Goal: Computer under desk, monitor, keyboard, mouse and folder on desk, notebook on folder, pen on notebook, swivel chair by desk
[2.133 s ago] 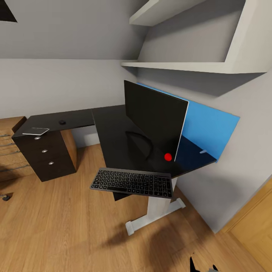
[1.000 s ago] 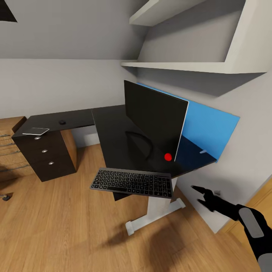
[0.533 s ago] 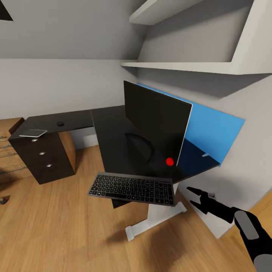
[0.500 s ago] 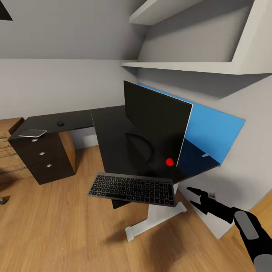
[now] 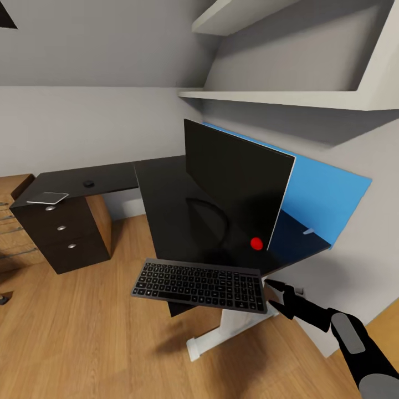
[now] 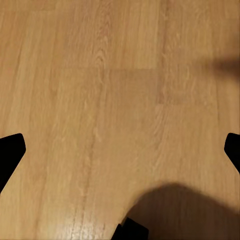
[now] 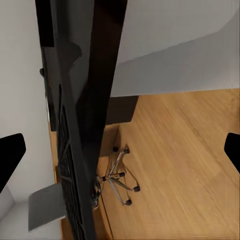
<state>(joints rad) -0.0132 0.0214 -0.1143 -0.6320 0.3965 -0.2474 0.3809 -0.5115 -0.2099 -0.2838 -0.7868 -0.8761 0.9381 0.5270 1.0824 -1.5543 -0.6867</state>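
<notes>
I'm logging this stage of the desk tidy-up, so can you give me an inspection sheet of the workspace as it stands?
Surface: desk, glossy black L-shaped top, drawers under its left wing.
Job's things: monitor upright on the desk; keyboard at the near edge, overhanging it; mouse and notebook on the left wing.
Clutter: nothing seen.
Grippers: right gripper open, at the keyboard's right end, contact unclear; left gripper open over bare wood floor.
Cables: nothing seen.
Surroundings: blue wall panel behind the monitor, white shelves above, a chrome castor base on the floor.
</notes>
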